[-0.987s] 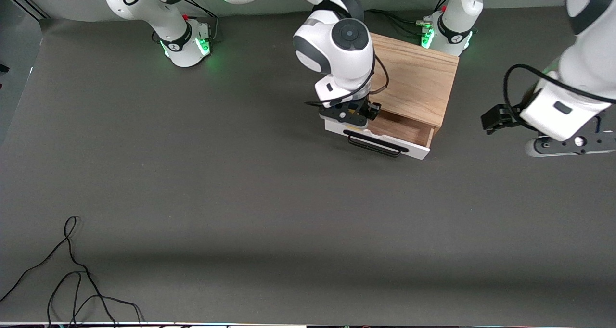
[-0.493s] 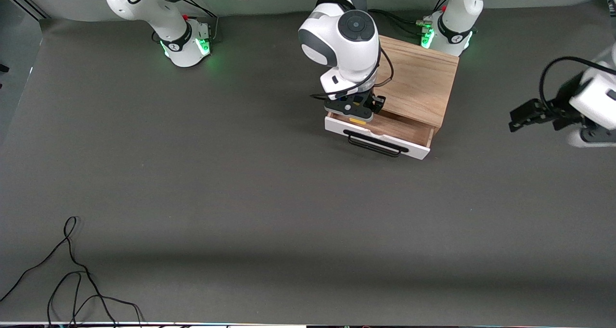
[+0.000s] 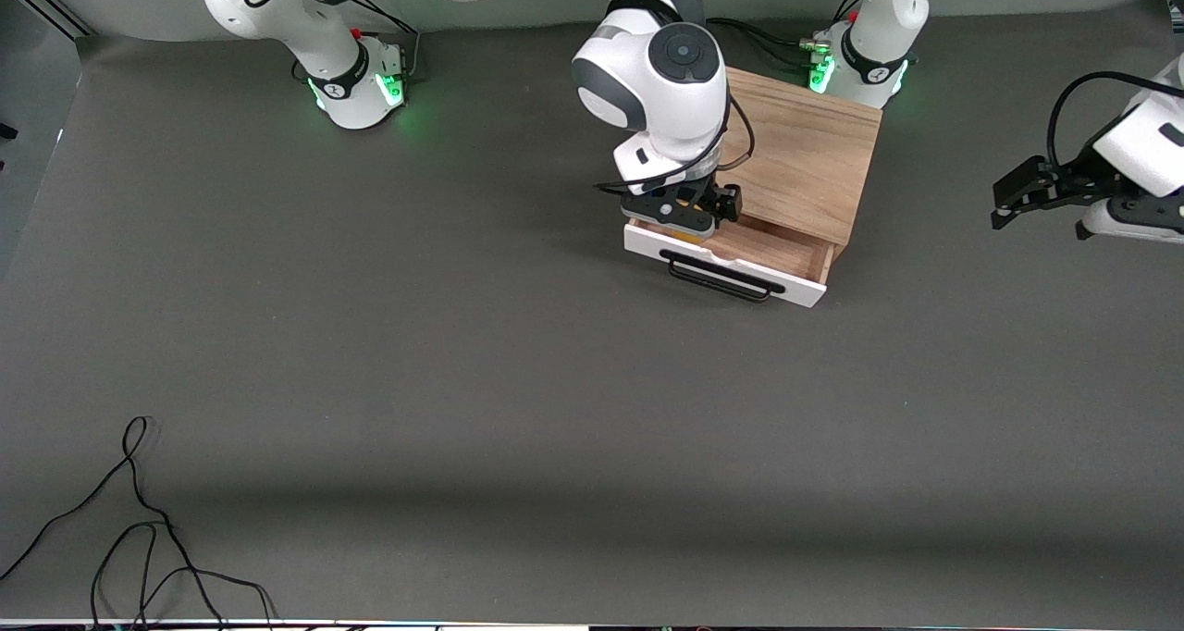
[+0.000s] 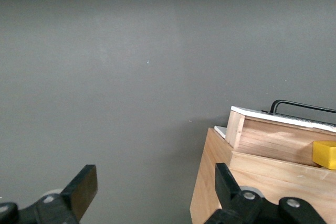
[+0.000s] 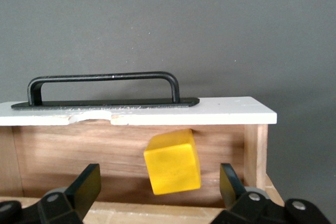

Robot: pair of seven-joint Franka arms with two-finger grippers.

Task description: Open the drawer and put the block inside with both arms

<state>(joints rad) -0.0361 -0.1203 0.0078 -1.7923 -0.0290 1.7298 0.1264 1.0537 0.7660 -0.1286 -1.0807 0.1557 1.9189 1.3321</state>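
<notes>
Bench (image 3: pixel 370 353) carries the oak box (image 3: pixel 805 164), its drawer (image 3: pixel 740 266) pulled out. I see my right gripper (image 5: pixel 160 195) over it, fingers released, block (image 5: pixel 172 162) inside the drawer. Left gripper (image 4: pixel 152 192) waits aside, fingers spread.

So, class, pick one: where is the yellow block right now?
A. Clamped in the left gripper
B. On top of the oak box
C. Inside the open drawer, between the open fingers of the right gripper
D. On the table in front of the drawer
C: the block sits tilted inside the drawer, apart from both spread fingers of the right gripper.
</notes>
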